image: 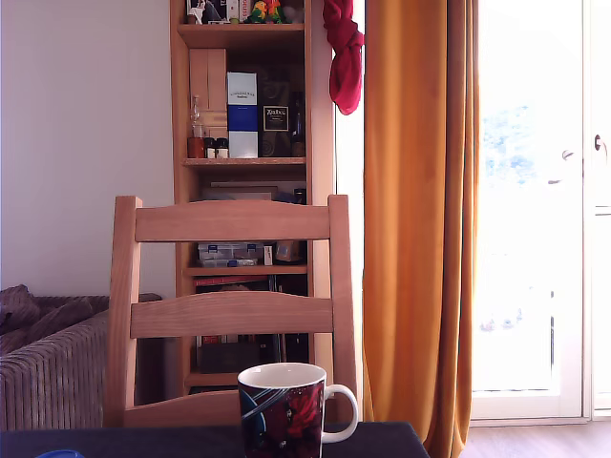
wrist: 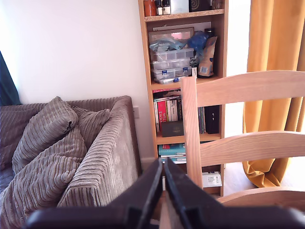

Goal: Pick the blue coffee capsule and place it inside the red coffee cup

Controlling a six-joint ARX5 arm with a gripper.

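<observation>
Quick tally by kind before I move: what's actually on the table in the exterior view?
Mugs: 1, the red coffee cup
Capsules: 1, the blue coffee capsule, only a sliver at the frame's bottom edge
Total: 2

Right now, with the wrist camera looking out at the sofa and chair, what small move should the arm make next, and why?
Probably tilt the gripper down toward the table and open it. Its fingers look pressed together with nothing between them, and the wrist view shows neither the blue coffee capsule, barely visible at the exterior view's bottom edge, nor the red coffee cup.
</observation>
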